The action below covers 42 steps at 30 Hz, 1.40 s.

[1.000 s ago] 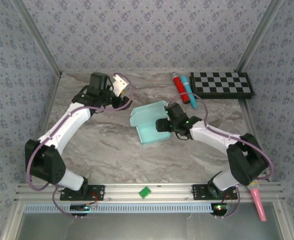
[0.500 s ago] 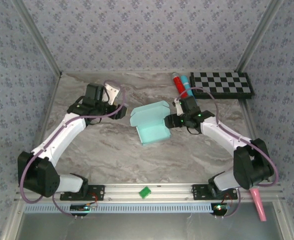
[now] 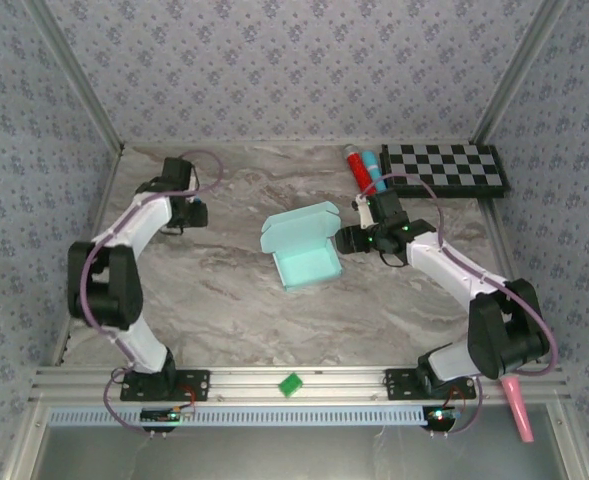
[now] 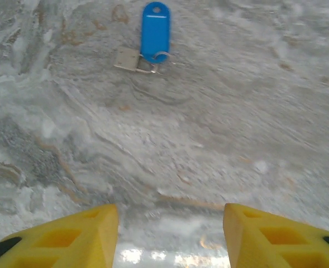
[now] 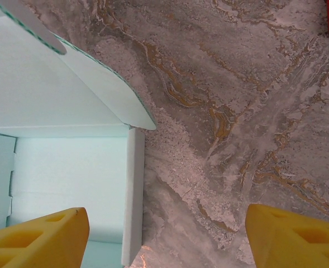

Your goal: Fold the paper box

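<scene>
Near the middle of the bench (image 3: 224, 290) the box (image 3: 304, 262) is seen, standing open, with its lid raised on the 12 o'clock side and its pale aqua inside shown. At 3 o'clock of the box, just beside it, the right jaws are spread wide and nothing is pinched. In the right wrist view one yellow finger (image 5: 38, 237) is seen over the box's inside and the other over bare bench; whether the card is touched cannot be told. Toward 10 o'clock, well apart from the box, the left jaws are spread over bare bench, with nothing between the fingers (image 4: 58, 240). A blue key tag (image 4: 155, 30) lies ahead of them. At 1 o'clock a checkerboard (image 3: 444, 168) is laid flat, with pens (image 3: 364, 175) just beside it
</scene>
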Available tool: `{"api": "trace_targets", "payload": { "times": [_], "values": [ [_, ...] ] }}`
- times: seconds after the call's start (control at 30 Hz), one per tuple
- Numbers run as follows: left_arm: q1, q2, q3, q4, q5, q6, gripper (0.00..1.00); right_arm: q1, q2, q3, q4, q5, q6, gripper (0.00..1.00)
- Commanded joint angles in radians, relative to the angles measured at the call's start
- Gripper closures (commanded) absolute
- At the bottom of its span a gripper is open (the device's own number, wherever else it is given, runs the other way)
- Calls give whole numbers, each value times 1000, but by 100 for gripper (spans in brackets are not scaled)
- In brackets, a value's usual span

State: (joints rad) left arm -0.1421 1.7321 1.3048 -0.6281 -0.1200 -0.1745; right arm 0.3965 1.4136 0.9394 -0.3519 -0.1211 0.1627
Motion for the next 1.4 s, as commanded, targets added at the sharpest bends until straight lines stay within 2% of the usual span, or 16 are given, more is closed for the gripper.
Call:
{"api": "trace_targets", "payload": {
  "times": [0.0, 0.23, 0.4, 0.93, 1.37],
  "values": [
    [-3, 103, 139, -115, -96, 7, 52, -6, -23, 0, -8, -15, 19, 24],
    [-38, 302, 358, -207, -207, 26, 54, -4, -24, -29, 13, -29, 46, 24],
    [-55, 403, 462, -256, -243, 36, 56, -2, -23, -35, 25, -37, 56, 24],
    [-66, 532, 560, -261, -282, 55, 64, 24, -20, -30, 22, -48, 65, 24],
    [-62, 588, 589, -266, -282, 62, 65, 36, -13, -33, 25, -46, 69, 24]
  ]
}}
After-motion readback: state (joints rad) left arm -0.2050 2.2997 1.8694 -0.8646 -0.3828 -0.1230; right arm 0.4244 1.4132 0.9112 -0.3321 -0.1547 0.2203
